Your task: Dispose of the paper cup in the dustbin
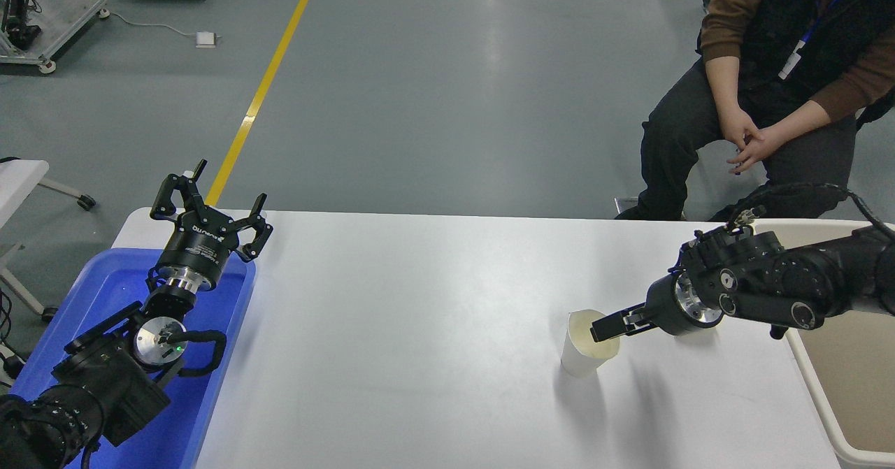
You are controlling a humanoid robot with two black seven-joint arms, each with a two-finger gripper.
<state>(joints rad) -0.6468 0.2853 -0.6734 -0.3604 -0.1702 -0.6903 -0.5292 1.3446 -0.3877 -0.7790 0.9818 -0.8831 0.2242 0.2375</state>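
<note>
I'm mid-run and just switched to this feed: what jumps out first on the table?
The paper cup stands upright right of centre on the white table, with the right end effector reaching in over its rim. The beige dustbin sits off the table's right edge. The left end effector is parked open over a blue tray at lower left.
</note>
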